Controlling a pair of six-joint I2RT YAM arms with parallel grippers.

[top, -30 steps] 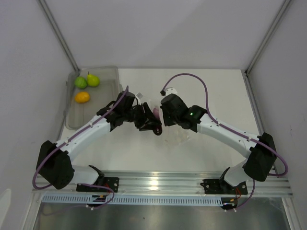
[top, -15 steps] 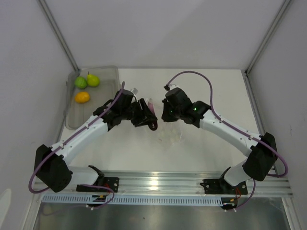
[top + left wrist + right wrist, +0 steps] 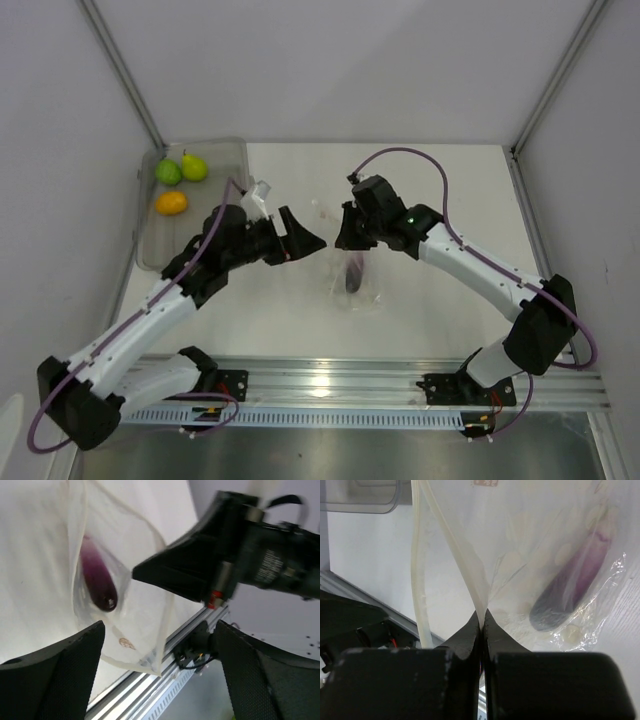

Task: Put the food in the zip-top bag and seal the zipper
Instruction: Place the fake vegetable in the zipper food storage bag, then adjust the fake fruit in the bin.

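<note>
Eggplant [image 3: 575, 582] sits in the bag [image 3: 530, 535], right claw [image 3: 482, 614] pinching its rim; left claw [image 3: 160, 630] released; pear [image 3: 194, 167], green fruit [image 3: 168, 172], orange fruit [image 3: 171, 203] wait in the bin [image 3: 200, 143].

Eggplant [image 3: 97, 582] dark purple; bag [image 3: 137, 622] clear, creamy rim; round fruit [image 3: 168, 172] green; pear [image 3: 194, 167] yellow-green; 3rd fruit [image 3: 171, 203] orange-yellow.

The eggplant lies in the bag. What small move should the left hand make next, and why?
Probably swing the left hand toward the bin for the orange fruit. That hand is open and empty, the right hand pinches the bag by its edge with the eggplant inside, and the pear and green fruit wait in the bin.
</note>
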